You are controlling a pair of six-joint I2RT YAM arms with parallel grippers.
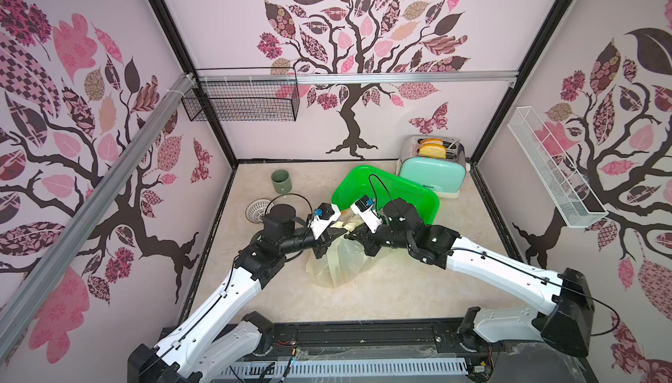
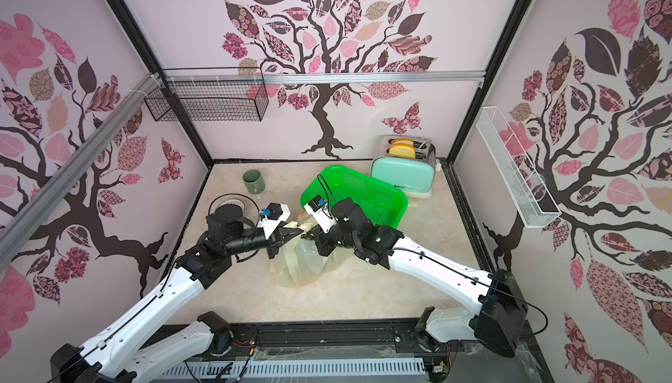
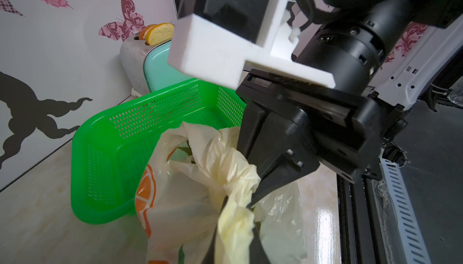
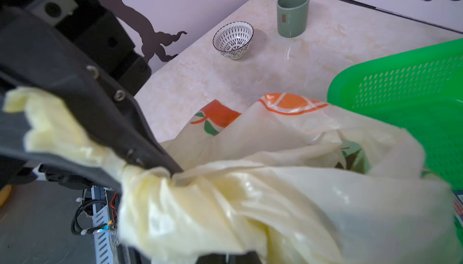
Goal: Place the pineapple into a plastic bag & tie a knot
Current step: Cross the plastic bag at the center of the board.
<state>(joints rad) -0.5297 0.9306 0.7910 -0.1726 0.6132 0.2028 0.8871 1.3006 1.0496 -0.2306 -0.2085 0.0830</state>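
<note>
left gripper (image 3: 235,240) and right gripper (image 3: 251,197) each pinch twisted film of the plastic bag (image 1: 338,264) beside a green perforated basket (image 1: 400,184); the pineapple (image 3: 185,150) seemingly inside

white arm links (image 1: 225,290), black joints (image 1: 260,263), white wrist-camera brackets (image 1: 322,223), small silver screws (image 4: 119,95)

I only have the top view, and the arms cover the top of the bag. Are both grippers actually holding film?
Observer: The left gripper is. The right wrist view shows it shut on a twisted strap of the plastic bag.
Operator: And the right one?
Observer: The left wrist view shows the right gripper pinching bunched film too.
Operator: Is the mouth closed?
Observer: No. A gap is open beside the green basket, with dark green leaves showing inside it.
</note>
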